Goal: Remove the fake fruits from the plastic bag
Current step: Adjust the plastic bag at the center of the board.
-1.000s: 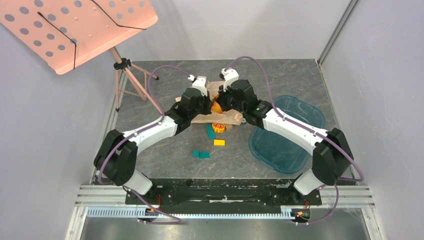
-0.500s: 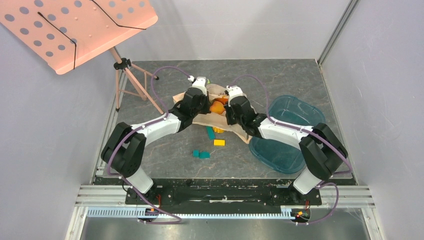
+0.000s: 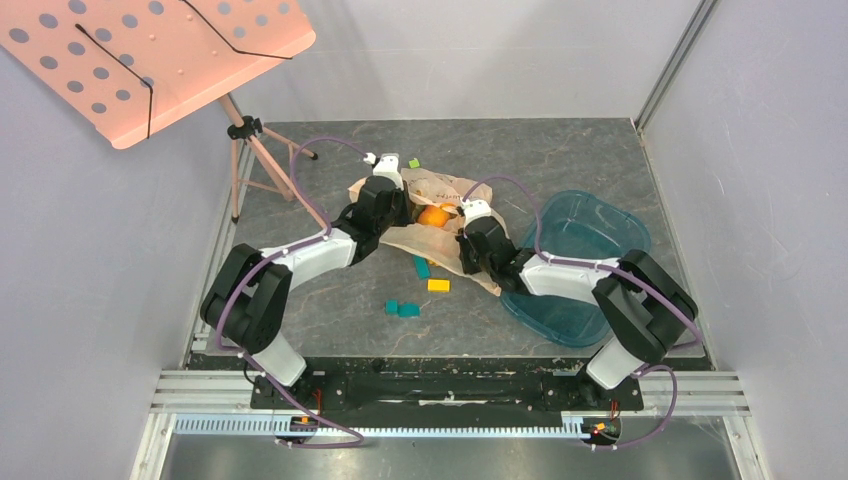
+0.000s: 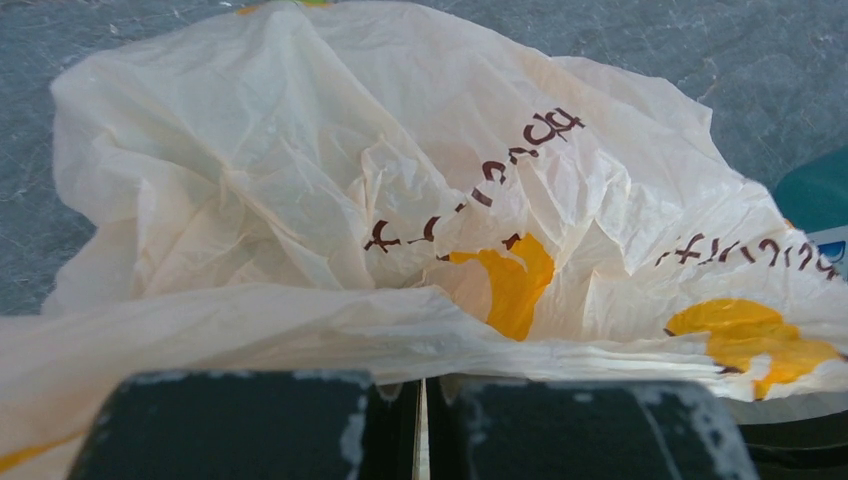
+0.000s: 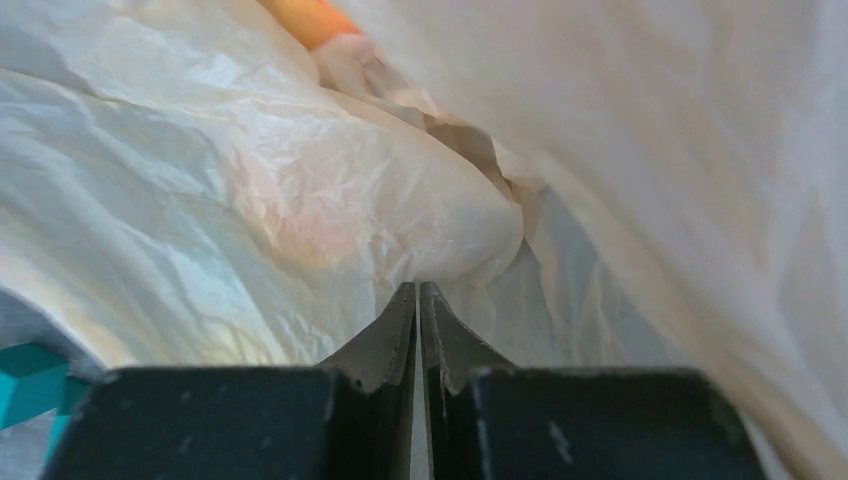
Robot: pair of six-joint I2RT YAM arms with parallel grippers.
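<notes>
The plastic bag (image 3: 445,235) lies crumpled and spread on the table between my two grippers. The orange-red fake fruit (image 3: 434,215) shows in its open middle; its tip also shows in the right wrist view (image 5: 312,17). The green-brown fruit partly shows just left of it. My left gripper (image 3: 394,203) is at the bag's left edge, shut on a thin fold of the bag (image 4: 330,200); the left gripper's jaws (image 4: 421,380) have a sheet of film between them. My right gripper (image 3: 471,226) is at the bag's right side, and its jaws (image 5: 417,288) are shut on bag film (image 5: 300,200).
A teal transparent tray (image 3: 600,235) sits right of the bag, under my right forearm. Teal blocks (image 3: 422,266) (image 3: 403,309) and a yellow block (image 3: 438,285) lie in front of the bag, a green block (image 3: 413,163) behind it. A music stand (image 3: 250,150) stands at the back left.
Both arms have come down and stretched out low over the table, the right gripper moving right and nearer. The bag has dropped with them and spread flatter, and the fruit shows more.
</notes>
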